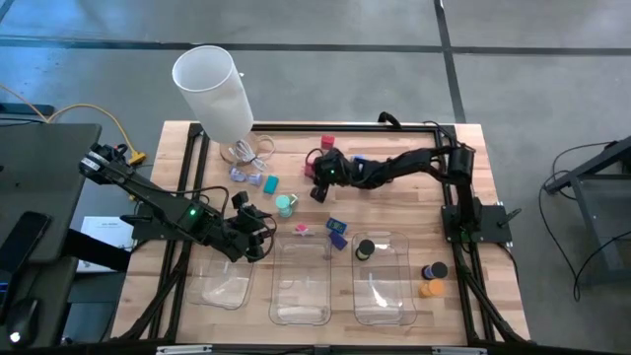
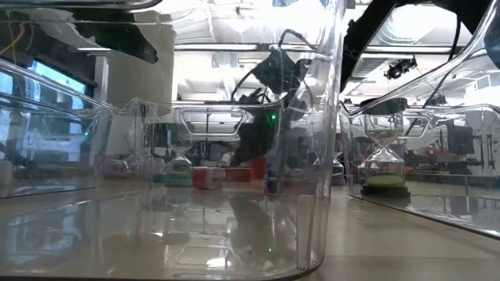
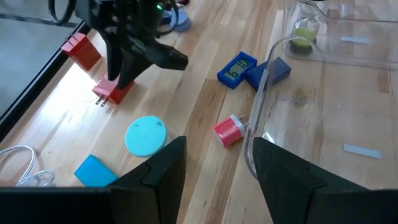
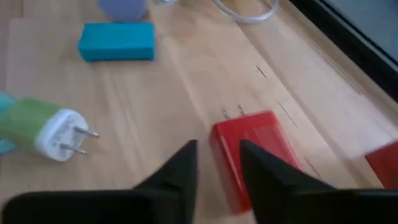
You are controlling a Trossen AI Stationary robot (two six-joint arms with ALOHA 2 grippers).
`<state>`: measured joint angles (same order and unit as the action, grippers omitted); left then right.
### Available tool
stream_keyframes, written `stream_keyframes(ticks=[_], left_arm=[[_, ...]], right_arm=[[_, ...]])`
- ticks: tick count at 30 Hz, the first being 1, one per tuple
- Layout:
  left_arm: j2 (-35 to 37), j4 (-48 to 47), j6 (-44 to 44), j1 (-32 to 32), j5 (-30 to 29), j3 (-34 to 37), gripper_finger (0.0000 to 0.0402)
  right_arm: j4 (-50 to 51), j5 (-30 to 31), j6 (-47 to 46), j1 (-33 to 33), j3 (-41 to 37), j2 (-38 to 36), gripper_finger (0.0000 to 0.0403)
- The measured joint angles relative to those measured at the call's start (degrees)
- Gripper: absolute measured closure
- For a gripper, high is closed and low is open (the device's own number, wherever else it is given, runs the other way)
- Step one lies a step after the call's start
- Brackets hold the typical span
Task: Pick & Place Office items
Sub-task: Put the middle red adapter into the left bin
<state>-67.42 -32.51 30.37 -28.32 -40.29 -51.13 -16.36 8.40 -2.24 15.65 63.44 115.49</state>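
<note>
The likeliest failure was judged to lie at the right gripper [image 4: 217,147], whose dark fingers were seen a little apart and grasping nothing, poised low over the wooden table [image 1: 394,202] with the red plug adapter [image 4: 249,149] just beyond and partly under one fingertip. Because the adapter was offset to one side and not centred between the jaws, it could be pushed or spun across the smooth boards on closing, or pinched by a corner and dropped on the way to the clear plastic trays [image 1: 296,286], which stood well away from this gripper. Its two thin metal prongs could also be caught by a fingertip. The green and white plug [image 4: 43,127], lying near on the other side, could be rolled aside if it were brushed, being round-bodied. The left gripper [image 3: 219,142] was held released, fingers partly open and empty, beside a tray wall, with a small pink plug [image 3: 229,130] just ahead; the thin, glossy wall could be clipped there. As to materials, the table was seen as pale varnished planks inside a dark metal frame; the trays as transparent, rounded and reflective; the red adapter as a hard, matte rectangular block; the teal block [image 4: 117,41] as a flat-faced brick farther off.
</note>
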Motion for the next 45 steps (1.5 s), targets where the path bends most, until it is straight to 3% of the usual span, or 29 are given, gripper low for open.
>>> stream_keyframes(ticks=[6,11,18,26,33,45], left_arm=[[0.00,0.00,-0.36,0.02,-0.02,0.00,0.0224],[0.00,-0.01,-0.39,0.13,-0.07,0.00,0.0224],[0.02,-0.01,-0.34,0.04,-0.08,0.00,0.0224],[0.02,-0.01,-0.13,-1.36,-0.03,0.00,0.0224],[0.02,0.00,0.04,-1.33,-0.39,0.00,0.0224],[0.02,-0.02,0.04,-1.33,-0.44,0.00,0.0224]], right_arm=[[4.86,-2.83,-1.16,0.85,0.75,-4.28,0.0140],[21.95,-2.96,-0.99,1.38,10.59,-6.11,0.0085],[36.85,-4.84,2.63,3.23,22.20,-5.78,0.0092],[39.07,-11.37,5.09,5.02,22.75,-4.06,0.0095],[40.61,-11.42,5.94,4.97,27.56,1.99,0.0096],[53.84,-6.62,9.52,4.95,39.28,11.71,0.0096]])
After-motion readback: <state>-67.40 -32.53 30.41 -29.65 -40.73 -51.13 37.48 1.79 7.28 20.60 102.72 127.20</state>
